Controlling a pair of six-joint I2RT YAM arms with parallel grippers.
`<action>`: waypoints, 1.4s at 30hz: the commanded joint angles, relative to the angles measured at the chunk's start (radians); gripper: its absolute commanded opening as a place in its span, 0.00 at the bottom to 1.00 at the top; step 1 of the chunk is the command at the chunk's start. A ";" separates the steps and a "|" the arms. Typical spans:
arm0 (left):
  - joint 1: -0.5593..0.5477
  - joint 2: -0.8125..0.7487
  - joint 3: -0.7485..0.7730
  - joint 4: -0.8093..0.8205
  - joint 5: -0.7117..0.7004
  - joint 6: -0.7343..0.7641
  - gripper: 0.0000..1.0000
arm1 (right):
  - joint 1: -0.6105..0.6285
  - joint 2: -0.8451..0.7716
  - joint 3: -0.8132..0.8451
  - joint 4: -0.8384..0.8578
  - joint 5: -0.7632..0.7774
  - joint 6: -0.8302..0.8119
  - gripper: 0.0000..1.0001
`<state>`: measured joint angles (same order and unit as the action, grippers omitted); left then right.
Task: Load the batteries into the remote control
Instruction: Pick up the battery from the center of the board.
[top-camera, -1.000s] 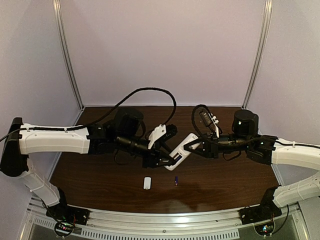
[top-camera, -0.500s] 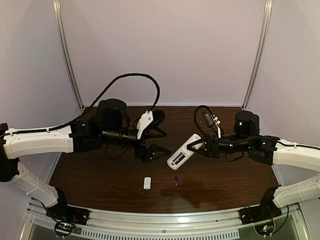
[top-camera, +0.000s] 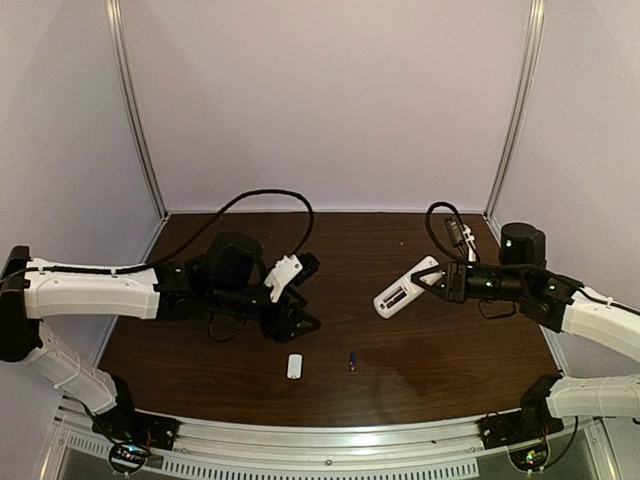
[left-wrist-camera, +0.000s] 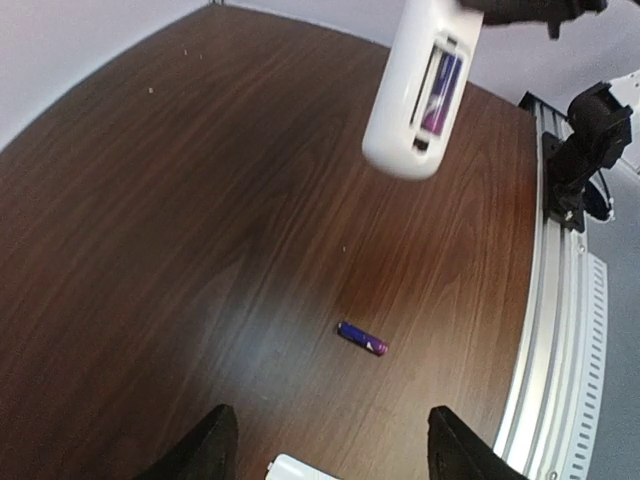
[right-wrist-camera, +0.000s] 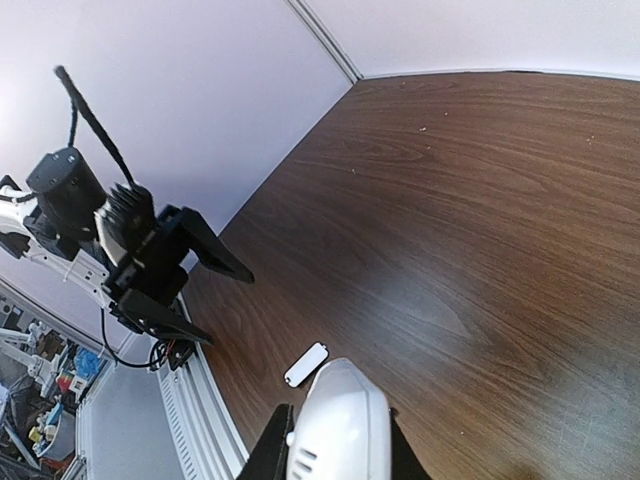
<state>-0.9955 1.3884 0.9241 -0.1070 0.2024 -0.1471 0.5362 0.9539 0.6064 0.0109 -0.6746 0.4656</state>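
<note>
**A:** Both arms have drawn apart since a second ago. The left gripper (top-camera: 309, 294) was up against the remote control (top-camera: 405, 288) and now sits back toward 9 o'clock of the table (top-camera: 450, 375). The right gripper (top-camera: 436, 283) has carried the remote out toward 3 o'clock.

**B:** And the pincers?

**A:** The left one stands wide with nothing between its fingers (left-wrist-camera: 205, 448). The right one is clamped on one end of the remote, which hangs tilted above the wood with its free end pointing to about 8 o'clock.

**B:** Batteries?

**A:** The left wrist view shows the seated battery (left-wrist-camera: 440, 88) in the remote's open compartment. The loose battery (top-camera: 352, 361) lies flat on the table toward 6 o'clock. The small white cover (top-camera: 294, 366) lies near it, on its 9 o'clock side and apart from it.
</note>
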 joint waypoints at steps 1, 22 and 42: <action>-0.006 0.072 -0.034 0.001 0.043 -0.152 0.64 | -0.046 -0.049 -0.022 -0.021 -0.012 -0.016 0.00; -0.091 0.316 0.258 -0.265 0.067 0.883 0.64 | -0.165 -0.183 -0.049 -0.110 -0.105 0.005 0.00; -0.114 0.690 0.619 -0.501 0.083 1.143 0.57 | -0.246 -0.197 -0.072 -0.096 -0.178 0.025 0.00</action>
<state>-1.1046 2.0480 1.4887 -0.5686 0.2916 0.9440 0.3004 0.7677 0.5484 -0.1200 -0.8303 0.4767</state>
